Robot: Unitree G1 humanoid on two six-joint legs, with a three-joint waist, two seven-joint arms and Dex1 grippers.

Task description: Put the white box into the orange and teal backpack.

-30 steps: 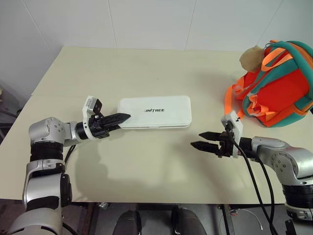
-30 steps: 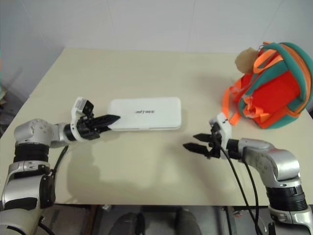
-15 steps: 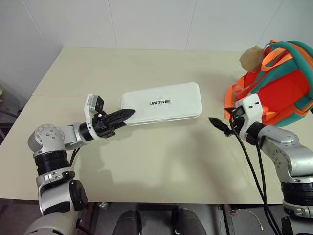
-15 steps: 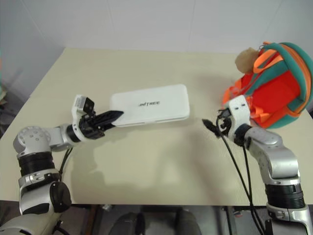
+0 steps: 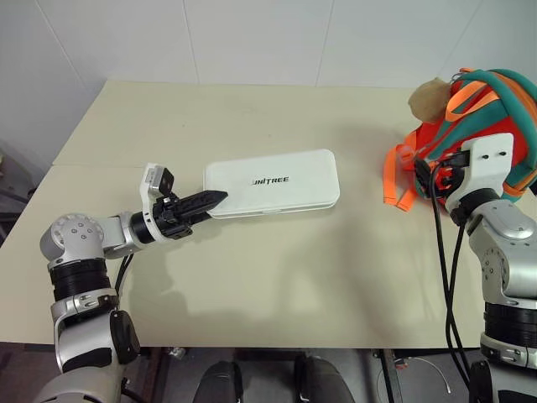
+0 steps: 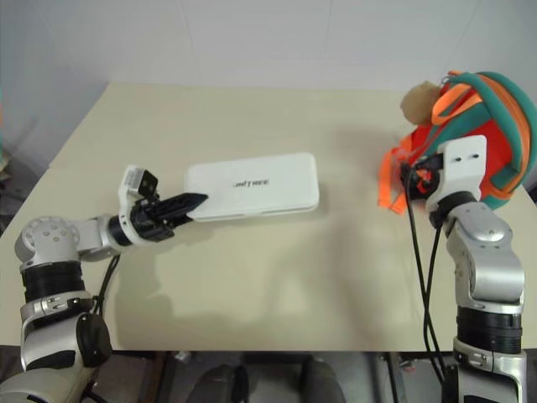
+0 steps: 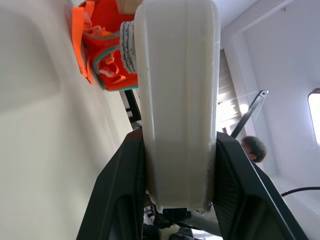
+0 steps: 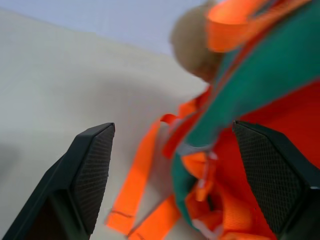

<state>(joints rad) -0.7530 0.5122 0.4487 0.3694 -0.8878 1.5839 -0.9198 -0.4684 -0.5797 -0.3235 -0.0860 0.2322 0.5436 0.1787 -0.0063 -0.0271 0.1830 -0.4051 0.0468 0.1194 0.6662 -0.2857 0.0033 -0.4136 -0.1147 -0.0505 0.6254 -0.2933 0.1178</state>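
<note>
White box [image 5: 273,183] above the middle of the cream table [image 5: 277,277], flat, long side running left to right, right end angled slightly toward the far side, dark "UNITREE" lettering on top. Left hand [image 5: 204,201] reaching in from the left raised above the table, pointing right, black fingers [image 7: 120,200] clamped on the box's left short end, one against each broad face as seen from the left wrist. Box otherwise free, well apart from the backpack. Orange and teal backpack [image 5: 491,109] at the far right of the table, upright and bulging, teal straps arching over the top, orange webbing loops trailing down its left side onto the table. Tan pom-pom [image 5: 430,97] at the backpack's upper left, touching it. Right hand [image 8: 200,165] raised at the right edge, just beside the backpack's left flank, pointing away toward it, fingers [image 8: 95,170] spread wide with nothing between them; orange webbing and teal trim directly ahead between the two pads. Contact between right hand and backpack impossible to tell. White tiled wall [image 5: 252,38] beyond the table.
</note>
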